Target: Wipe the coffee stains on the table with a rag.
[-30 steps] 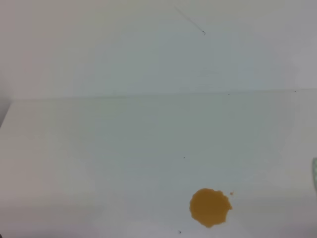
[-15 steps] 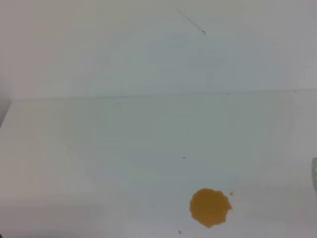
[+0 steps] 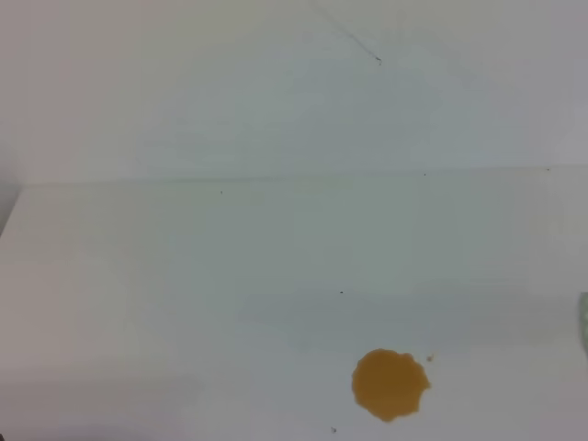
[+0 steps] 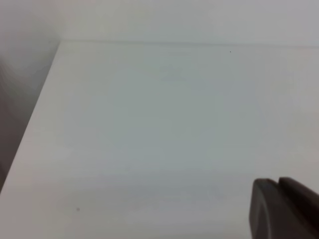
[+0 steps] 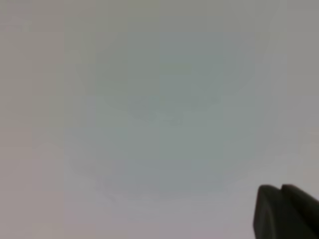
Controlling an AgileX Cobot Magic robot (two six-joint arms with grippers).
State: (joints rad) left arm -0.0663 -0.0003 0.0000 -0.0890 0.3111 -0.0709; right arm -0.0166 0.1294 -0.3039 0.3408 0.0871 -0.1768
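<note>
The coffee stains (image 3: pixel 390 384) lie on the white table (image 3: pixel 184 303), near its front edge in the exterior high view: an orange-brown ragged blotch with a tiny droplet (image 3: pixel 429 358) just up and right of it. A pale greenish sliver of the rag (image 3: pixel 584 322) pokes in at the right edge. Neither arm appears in that view. In the left wrist view, my left gripper (image 4: pixel 278 182) sits at the bottom right with dark fingers pressed together over bare table. My right gripper (image 5: pixel 280 188) looks the same in the right wrist view, shut and holding nothing.
The table's back edge (image 3: pixel 294 177) meets a plain white wall. Its left edge (image 4: pixel 35 124) drops off to a dark gap. A few tiny dark specks (image 3: pixel 341 292) dot the surface.
</note>
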